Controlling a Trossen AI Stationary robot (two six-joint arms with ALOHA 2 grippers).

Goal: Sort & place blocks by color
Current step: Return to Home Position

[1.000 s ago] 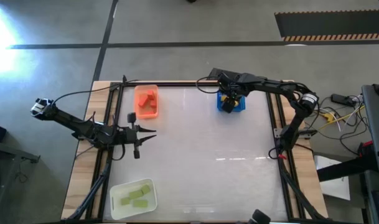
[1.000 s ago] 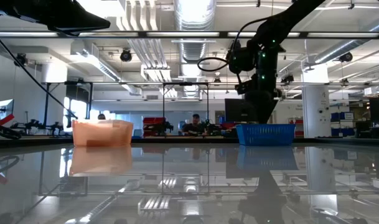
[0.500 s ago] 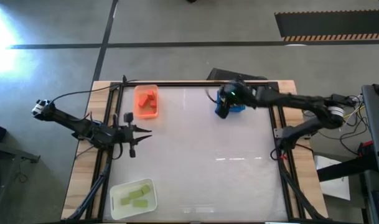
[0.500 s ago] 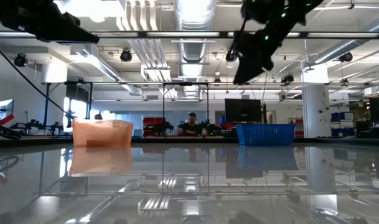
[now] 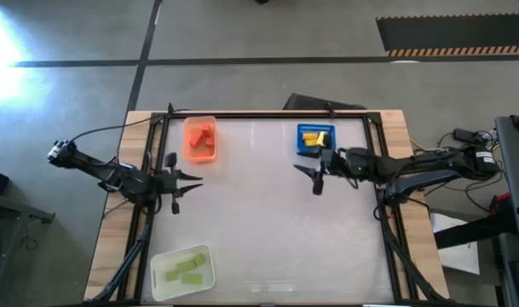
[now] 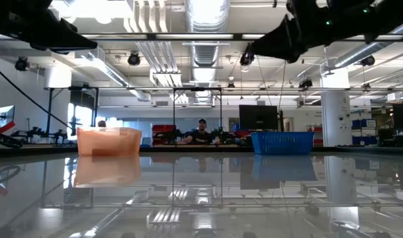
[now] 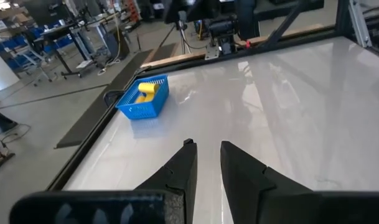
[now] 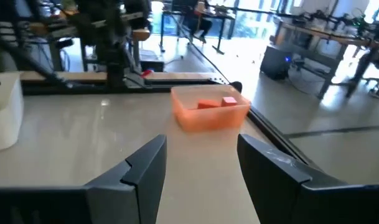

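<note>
High view — left gripper (image 5: 195, 178) faces right gripper (image 5: 303, 172) across table (image 5: 268, 226), trays (image 5: 189, 138) aside.

Three trays sit near the edges of the table (image 5: 268, 230) in the high view. The upper-left tray (image 5: 200, 118) stands by the table's top edge, with the upper-left blocks (image 5: 202, 141) lying in it. The upper-right tray (image 5: 300, 150) stands along the same top edge, well apart from the first, and holds the upper-right blocks (image 5: 314, 136). The lower-left tray (image 5: 156, 286) sits at the bottom-left corner, with the lower-left blocks (image 5: 184, 268) side by side inside. The left gripper (image 5: 191, 181) hangs at the table's left edge, between the upper-left and lower-left trays. The right gripper (image 5: 307, 177) is just below the upper-right tray, right of centre.
</note>
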